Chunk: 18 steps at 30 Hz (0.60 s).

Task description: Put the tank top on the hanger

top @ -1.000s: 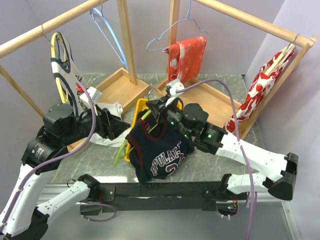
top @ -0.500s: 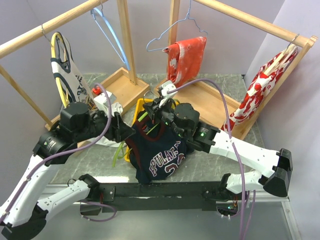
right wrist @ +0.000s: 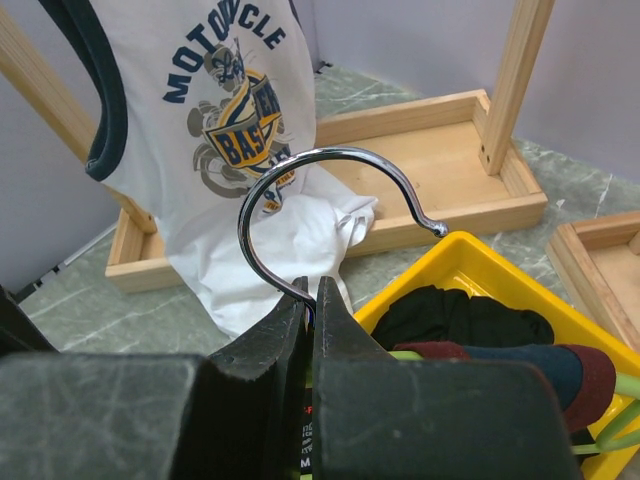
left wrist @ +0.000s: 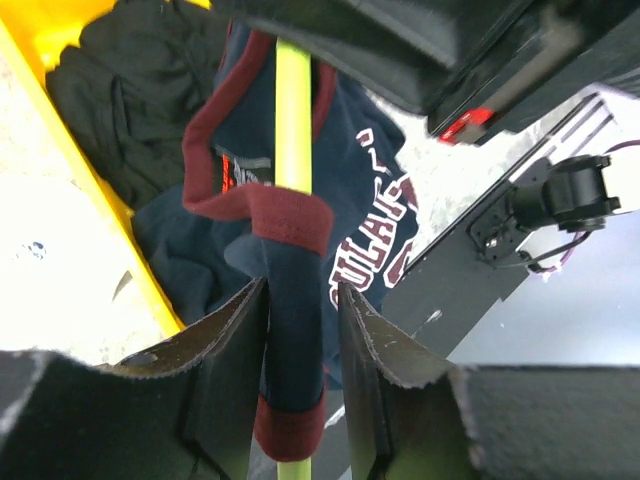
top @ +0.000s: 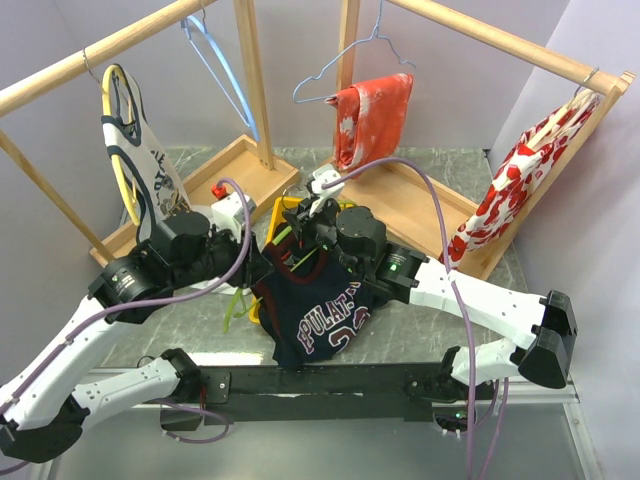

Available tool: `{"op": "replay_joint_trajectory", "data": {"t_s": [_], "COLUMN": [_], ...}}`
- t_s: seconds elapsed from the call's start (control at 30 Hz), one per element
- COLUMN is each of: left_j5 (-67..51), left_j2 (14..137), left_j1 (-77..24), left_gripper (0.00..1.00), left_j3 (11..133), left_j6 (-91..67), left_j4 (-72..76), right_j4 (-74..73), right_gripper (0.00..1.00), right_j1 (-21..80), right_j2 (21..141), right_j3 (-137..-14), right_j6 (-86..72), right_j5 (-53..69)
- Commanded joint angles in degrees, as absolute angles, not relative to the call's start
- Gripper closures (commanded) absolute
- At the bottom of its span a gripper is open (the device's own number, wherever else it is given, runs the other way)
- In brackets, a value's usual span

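Grey stone bench (top: 410,335), wooden racks (top: 480,35), lilac walls (top: 450,110). The right hand (right wrist: 310,292) clamps the hanger (right wrist: 330,151) by its hook; the left hand (left wrist: 298,300) is closing on a strap of the tank top (left wrist: 370,200).

- two robot arms, the left arm (top: 60,365) and the right arm (top: 490,300).
- two grippers, one per arm: the left gripper (left wrist: 302,290) and the right gripper (right wrist: 310,290), two fingers apiece.
- four hangers i can count for sure: a lime-green hanger (left wrist: 293,120), a yellow hanger (top: 116,160), a light blue hanger (top: 226,75) and a thin wire hanger (top: 335,65).
- five garments: one navy tank top (top: 325,315), one white tank top (top: 155,165), one black garment (left wrist: 110,90), one red-orange cloth (top: 378,115), and one red and white piece (top: 510,185).
- two wooden racks, the left rack (top: 100,50) and the right rack (top: 500,40), each on one wooden tray base.
- one yellow bin (right wrist: 470,255).
- one grey marbled table (top: 400,335).
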<state>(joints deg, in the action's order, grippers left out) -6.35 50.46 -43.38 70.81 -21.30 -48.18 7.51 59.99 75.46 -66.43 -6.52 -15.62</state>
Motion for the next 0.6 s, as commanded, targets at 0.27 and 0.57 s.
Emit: {"op": "replay_joint_trajectory", "data": {"t_s": [0.27,0.57], "left_j5": [-0.2,6.1], "left_j2": [49.0,39.7], "left_j1": [-47.0,-47.4], "left_gripper": [0.95,0.99], "left_j3": [67.2,57.8], "left_j6": [-24.1,-33.7], "left_j4": [-45.2,-36.7], "right_j4": [10.9,7.4], "right_gripper": [1.0,0.36], "right_j1": [60.2,60.2], "right_j2": [74.4,71.4], "right_j3": [-69.9,-70.2], "right_j6": [-5.9,-7.7], "right_j5": [-16.6,-13.7]}}
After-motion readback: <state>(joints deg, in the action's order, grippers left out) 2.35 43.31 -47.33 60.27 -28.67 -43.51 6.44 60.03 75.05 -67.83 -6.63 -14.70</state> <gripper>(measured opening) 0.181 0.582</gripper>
